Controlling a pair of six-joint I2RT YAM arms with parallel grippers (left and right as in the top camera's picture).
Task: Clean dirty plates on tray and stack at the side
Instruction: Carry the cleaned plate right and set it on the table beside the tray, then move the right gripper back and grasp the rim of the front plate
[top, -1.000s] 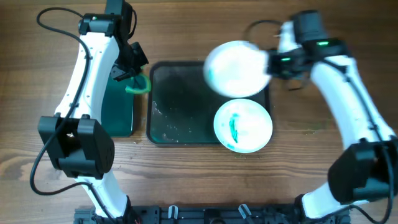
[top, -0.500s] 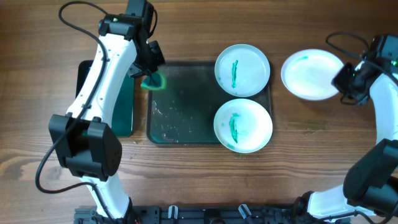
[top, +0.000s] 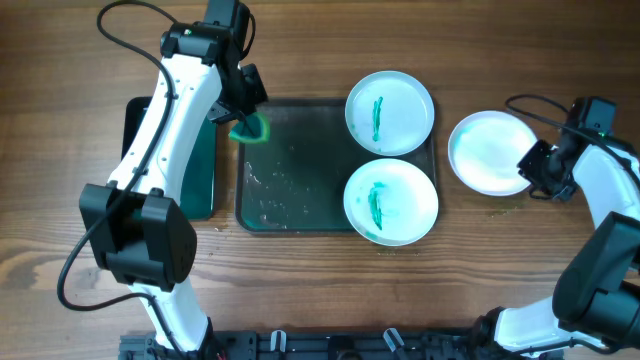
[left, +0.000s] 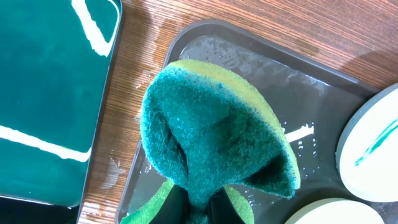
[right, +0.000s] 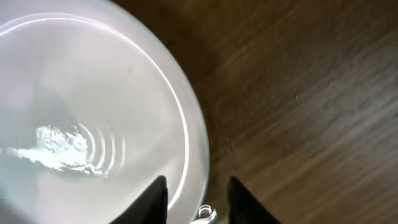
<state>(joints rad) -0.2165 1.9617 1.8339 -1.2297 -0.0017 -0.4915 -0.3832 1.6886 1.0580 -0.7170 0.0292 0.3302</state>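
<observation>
**Two smeared plates are lying on the tray, a third is out on the right**

At far left, your left end effector (left: 205, 208) is pinching a green sponge (left: 211, 137) closed between its fingers, hanging over the far-left corner of the wet dark tray (top: 290, 160), just beside the bright-green tray (top: 190, 180). On the dark tray's right half, the far plate (top: 390, 112) and near plate (top: 390, 200) are both showing green smears. Right of the tray, the third plate (top: 485, 152) is sitting at the bench (top: 300, 290), and your right end effector (top: 535, 170) is letting go of its right rim.
</observation>
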